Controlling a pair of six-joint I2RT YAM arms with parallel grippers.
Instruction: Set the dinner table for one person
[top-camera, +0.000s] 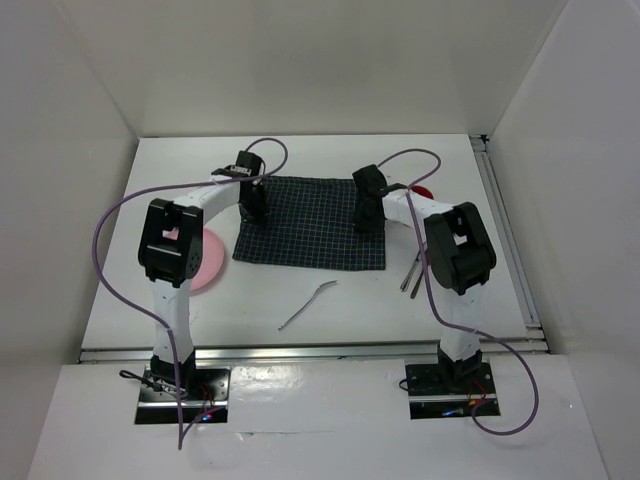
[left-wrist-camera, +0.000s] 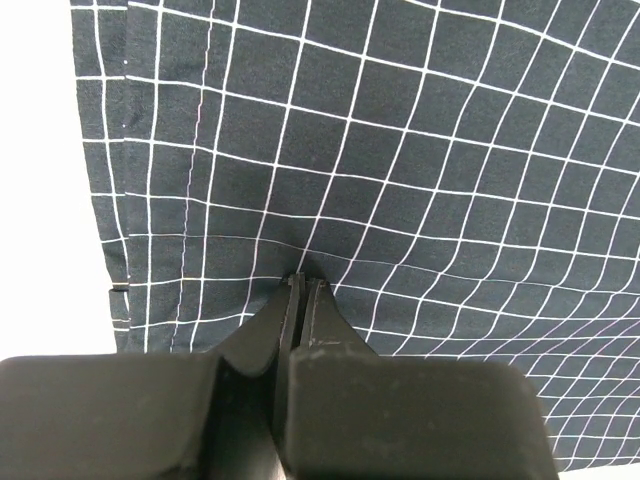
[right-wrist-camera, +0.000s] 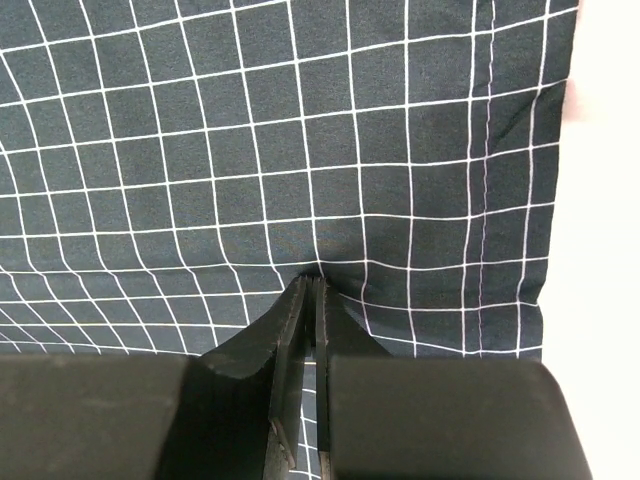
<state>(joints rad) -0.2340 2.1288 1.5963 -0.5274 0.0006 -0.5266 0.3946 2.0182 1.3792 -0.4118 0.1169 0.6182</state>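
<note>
The dinner table (top-camera: 170, 160) is a white worktop with metal rails. A dark navy checked cloth mat (top-camera: 310, 235) lies flat at its middle. My left gripper (top-camera: 252, 208) stands over the mat's left part. In the left wrist view it (left-wrist-camera: 303, 282) is shut, its tips pinching a small pucker of the mat (left-wrist-camera: 400, 150). My right gripper (top-camera: 370, 215) stands over the mat's right part. In the right wrist view it (right-wrist-camera: 313, 280) is shut on a pucker of the mat (right-wrist-camera: 250, 130) near its right hem.
A pink plate (top-camera: 208, 262) lies left of the mat, partly under the left arm. A red round thing (top-camera: 423, 192) lies behind the right arm. A silver utensil (top-camera: 308, 303) lies in front of the mat. Two dark utensils (top-camera: 412, 272) lie at its right.
</note>
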